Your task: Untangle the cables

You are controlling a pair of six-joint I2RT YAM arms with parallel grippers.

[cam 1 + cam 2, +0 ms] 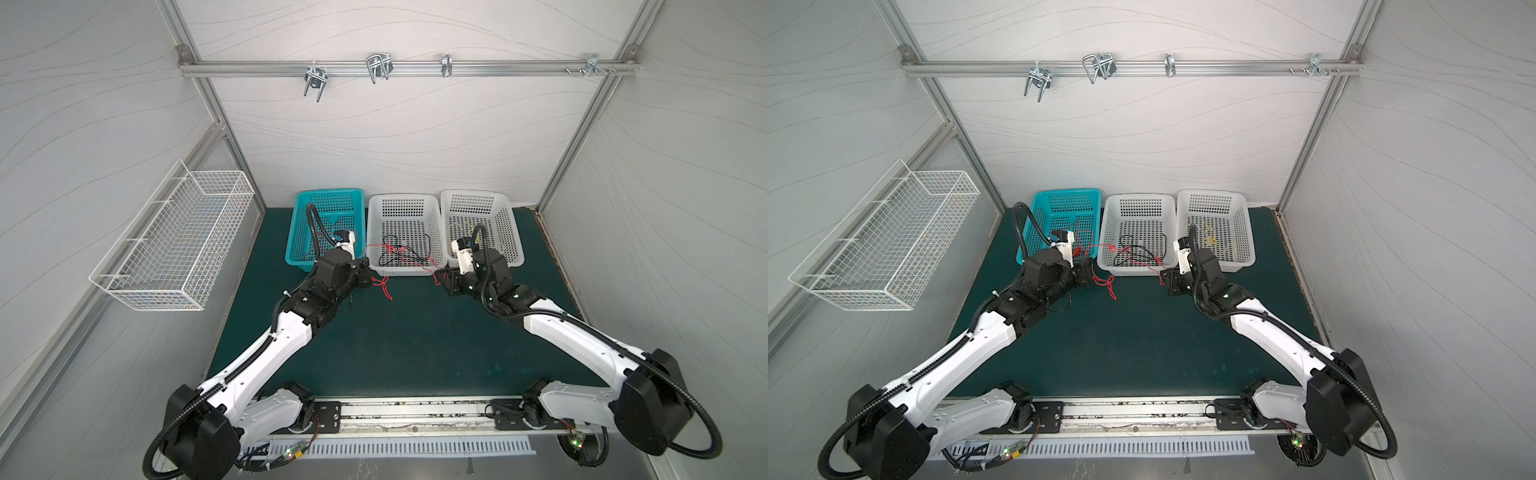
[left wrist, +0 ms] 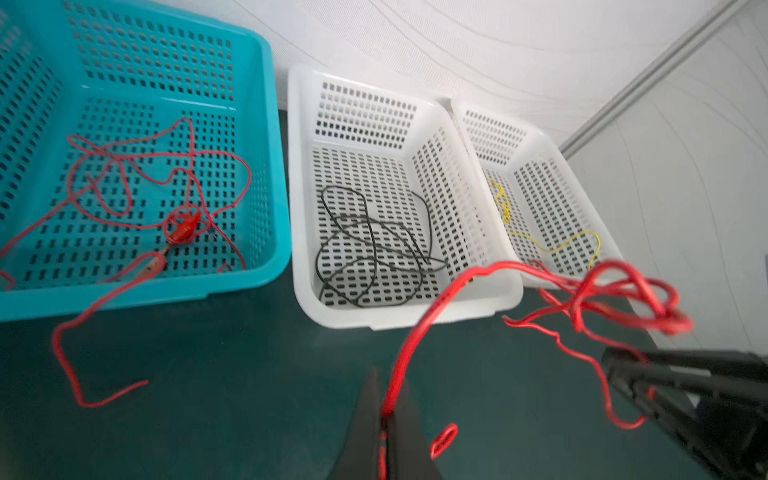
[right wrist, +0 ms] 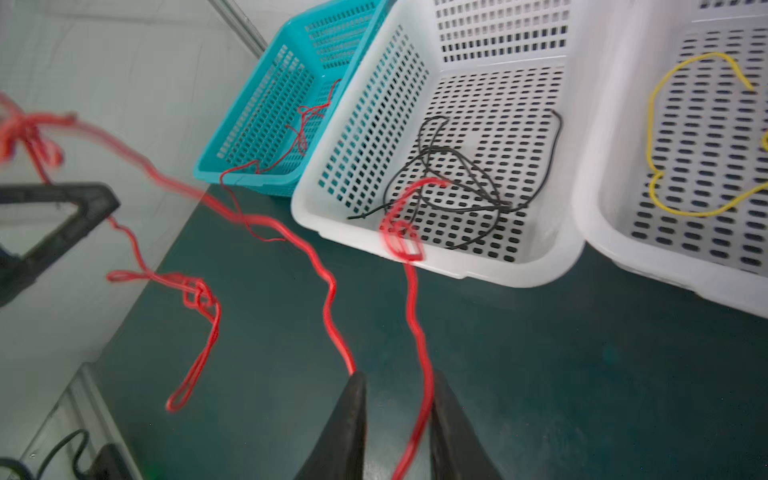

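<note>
Left claw (image 2: pixel 384 415) is pinched shut on a thin, kinked, knotted red cable (image 2: pixel 413 332). In both top views it spans the centre to the right claw (image 3: pixel 397 382), whose jaws stand apart around it. A black cable (image 3: pixel 498 204) coils in the middle basket (image 3: pixel 457 266), a yellow cable (image 3: pixel 650 124) lies in the right basket (image 3: pixel 665 276), and a second red cable (image 2: pixel 185 227) in the teal basket (image 2: pixel 274 166).

Soft, even light fills both top views. The white walls (image 1: pixel 395 137) are bright, and shadows on the green desk (image 1: pixel 415 345) are faint. The wide lens stretches the picture's edges. In the wrist views the red cable (image 2: pixel 623 291) smears with motion blur, and the left tool (image 2: pixel 386 407) and right tool (image 3: pixel 398 384) are out of focus.
</note>
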